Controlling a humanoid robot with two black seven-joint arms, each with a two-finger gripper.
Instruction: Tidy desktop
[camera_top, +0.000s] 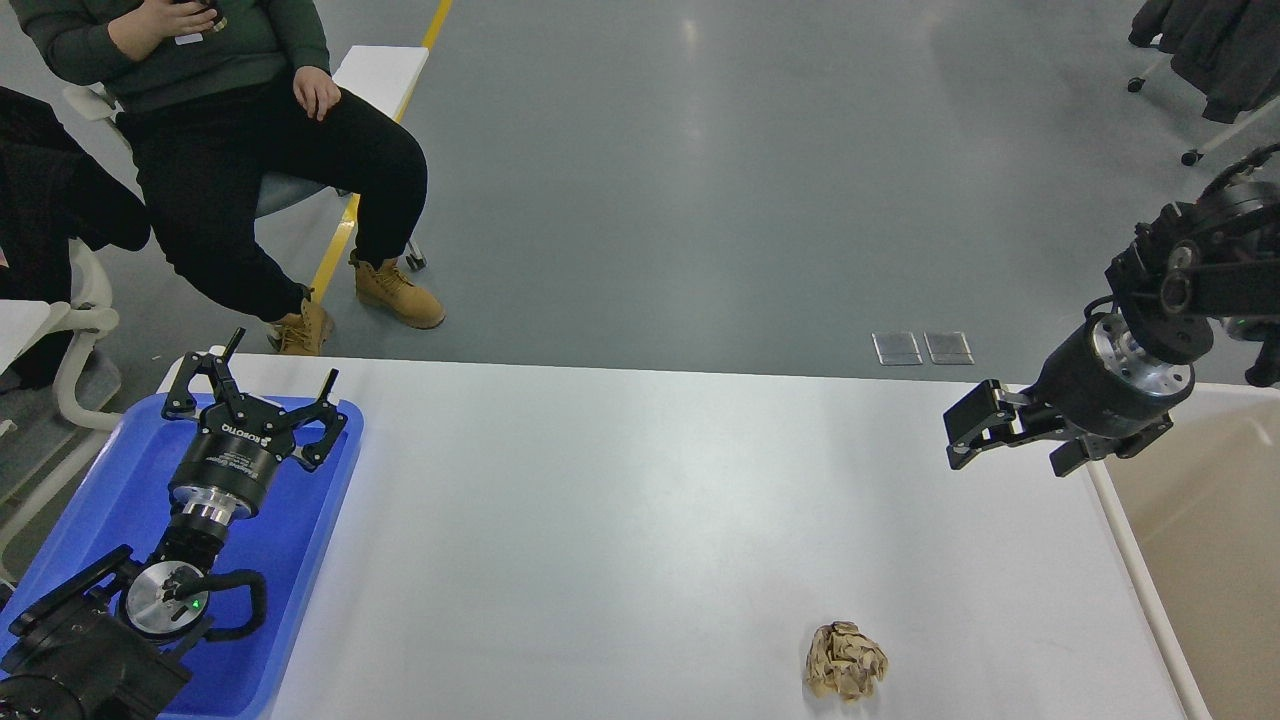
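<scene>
The white desktop (640, 500) fills the lower part of the head view. A crumpled brown paper ball (846, 660) lies on it near the front, right of the middle. My left gripper (278, 362) is open and empty above the far end of the blue tray (300, 560), far from the ball. My right gripper (962, 435) hovers over the desktop's right side, above and behind the ball. Its fingers stand apart with nothing between them.
A beige bin with a cream rim (1130, 560) stands against the desktop's right edge. A seated person (250, 150) is beyond the far left corner. A white chair (80, 330) stands at the left.
</scene>
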